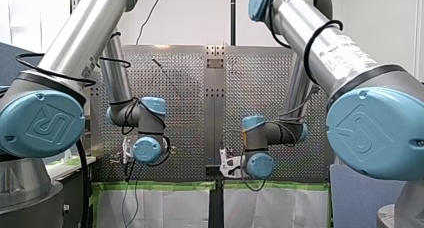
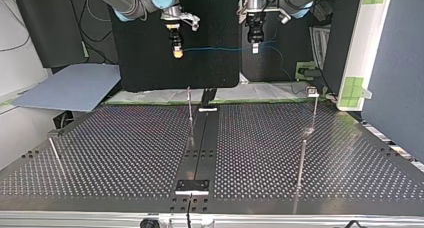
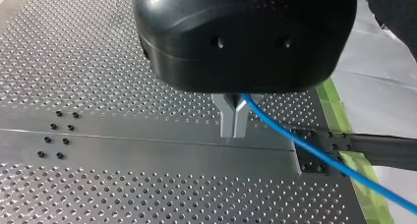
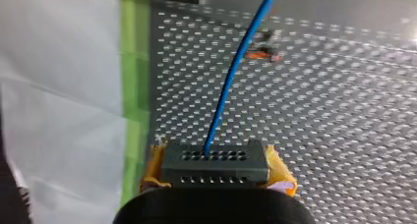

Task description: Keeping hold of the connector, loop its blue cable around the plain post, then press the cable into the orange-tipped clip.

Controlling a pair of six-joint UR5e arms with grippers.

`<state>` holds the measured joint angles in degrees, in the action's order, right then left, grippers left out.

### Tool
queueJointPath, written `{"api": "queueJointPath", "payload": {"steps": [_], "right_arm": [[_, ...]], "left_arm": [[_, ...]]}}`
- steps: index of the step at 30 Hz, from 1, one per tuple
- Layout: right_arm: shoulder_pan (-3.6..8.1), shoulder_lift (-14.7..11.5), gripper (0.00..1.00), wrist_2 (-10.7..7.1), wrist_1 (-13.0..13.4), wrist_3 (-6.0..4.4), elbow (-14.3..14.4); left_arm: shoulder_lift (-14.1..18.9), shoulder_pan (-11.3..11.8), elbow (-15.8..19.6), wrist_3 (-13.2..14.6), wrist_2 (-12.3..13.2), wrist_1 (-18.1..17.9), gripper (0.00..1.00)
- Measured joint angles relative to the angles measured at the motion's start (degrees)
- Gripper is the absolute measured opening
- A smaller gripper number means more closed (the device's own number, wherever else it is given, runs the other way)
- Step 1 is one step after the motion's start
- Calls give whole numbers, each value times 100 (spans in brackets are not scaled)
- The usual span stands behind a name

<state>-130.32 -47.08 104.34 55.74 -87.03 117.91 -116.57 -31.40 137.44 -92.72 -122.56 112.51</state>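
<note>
In the right wrist view a grey connector [image 4: 215,162] sits between the yellow pads [image 4: 153,167] of my right gripper [image 4: 216,182], which is shut on it. The blue cable [image 4: 236,67] runs from the connector out over the perforated table, past a small orange-tipped clip [image 4: 263,53]. My left gripper [image 3: 234,131] has its metal fingers shut on the blue cable [image 3: 314,153], which trails off to one side. In the top view both grippers hang high above the table's far edge, my right gripper [image 2: 176,49] at the left, my left gripper [image 2: 255,44] at the right, with the cable [image 2: 215,49] stretched level between them.
Thin upright posts stand on the perforated table [image 2: 125,153]: one near the middle [image 2: 189,108], one at the far right with a small head [image 2: 314,108], one nearer at the right [image 2: 301,163], one at the left [image 2: 55,155]. A dark centre rail [image 2: 202,143] runs front to back.
</note>
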Motion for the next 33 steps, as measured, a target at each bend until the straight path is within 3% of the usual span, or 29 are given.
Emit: {"api": "queueJointPath", "payload": {"steps": [6,11,16,22,26,33], "right_arm": [[3,331,0,-2,1,-2,2],[53,437,0,-57,-1,-115,-26],[-85,220,0,-147,-160,-364,-62],[-82,-107,0,-385,-414,-684,-175],[-35,-295,0,-412,-596,-756,-332],[14,-681,0,-431,-981,-773,-712]], "left_arm": [[-6,5,2,5,5,5,0],[-20,72,-111,132,164,163,0],[177,106,-294,32,410,394,0],[459,124,-361,-204,586,603,0],[643,137,-390,-246,462,734,0],[1026,198,-401,-253,92,1104,0]]}}
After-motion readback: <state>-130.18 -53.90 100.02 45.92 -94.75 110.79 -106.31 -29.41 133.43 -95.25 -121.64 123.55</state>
